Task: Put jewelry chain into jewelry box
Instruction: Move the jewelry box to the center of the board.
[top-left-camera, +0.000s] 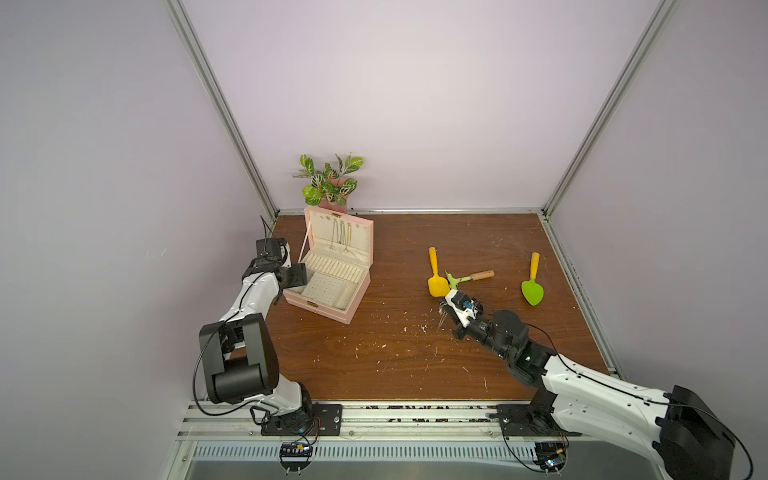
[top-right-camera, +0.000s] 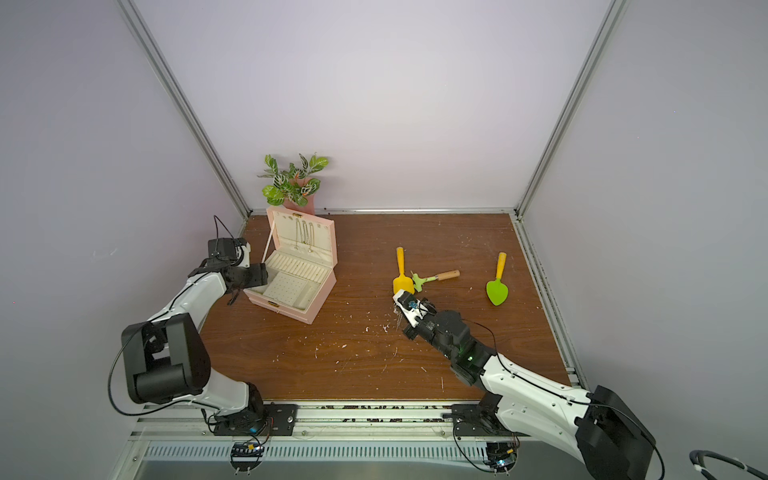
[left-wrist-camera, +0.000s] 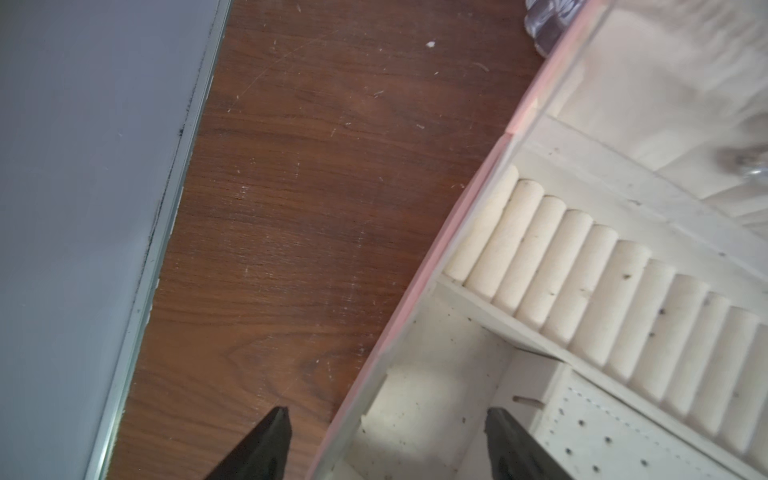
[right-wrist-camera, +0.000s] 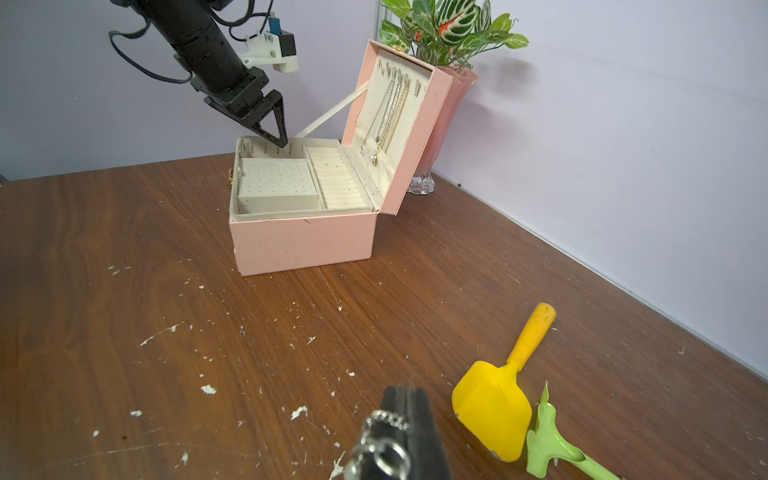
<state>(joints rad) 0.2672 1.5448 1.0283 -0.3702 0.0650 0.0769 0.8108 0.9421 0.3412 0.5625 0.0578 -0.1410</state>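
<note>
1. One step looks done: the right gripper (right-wrist-camera: 405, 395), jaws pressed together, pinches the short, silvery, chunky-linked jewelry chain (right-wrist-camera: 380, 436), which dangles from its pads.
2. Bare brown wooden tabletop (right-wrist-camera: 166, 311) lies between chain and goal, so the carry is still to do.
3. Farthest off, the pale pink hinged jewelry box (right-wrist-camera: 303, 245) stands open with silvery and gold chains inside its lid. The left gripper (left-wrist-camera: 386, 411), jaws spread, hovers astride its side wall.

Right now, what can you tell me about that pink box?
The box is a pale pink rectangular case, cream-lined, standing open on the wooden table with a vase behind it. Its lid stands nearly upright, held by a cream strap; thin silvery and gold chains hang inside it. The base holds ring rolls, a dotted pad and small compartments; a gold clasp sits on the front. The left gripper, open, straddles one end wall; contact is unclear.
</note>
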